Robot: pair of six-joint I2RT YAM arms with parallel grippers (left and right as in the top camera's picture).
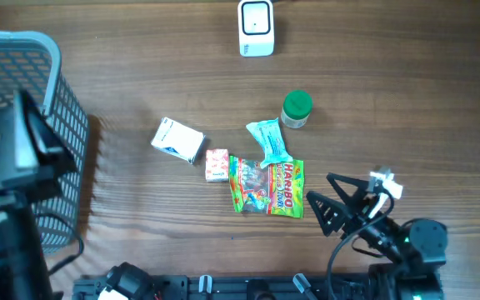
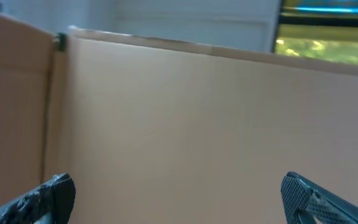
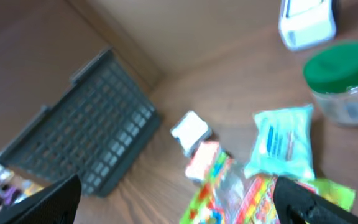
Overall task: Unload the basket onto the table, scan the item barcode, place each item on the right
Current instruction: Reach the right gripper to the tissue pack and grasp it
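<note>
Overhead, a brown wood-grain table [image 1: 140,50] is seen. A grey plastic basket [image 1: 57,108] is cut off at the left edge and partly covered by the dark left arm [image 1: 23,150].

Near the middle a glossy gummy bag [image 1: 267,187] is laid flat, its long axis running left to right and one short end turned toward the right gripper [image 1: 320,187]. That gripper is held just beside the bag with its fingers spread and nothing between them. A white and blue carton [image 1: 178,139] is set to the bag's upper left, tilted, its long axis running from upper left to lower right. A crinkled pale-blue packet [image 1: 267,140] is touching the bag's top edge. A round jar [image 1: 297,109] with a green lid is stood upright near the packet. A white, rounded scanner [image 1: 256,27] is placed well apart at the far edge. A small pink and white box [image 1: 217,165] is touching the bag's left end.

Apart from the name HARIBO on the gummy bag, print on the items is too small to be read, and whether a barcode faces up cannot be told.

From the left wrist, the left gripper [image 2: 176,202] is seen spread wide and empty before a plain tan panel [image 2: 179,112]; only its fingertips are shown. The right wrist view is blurred.
</note>
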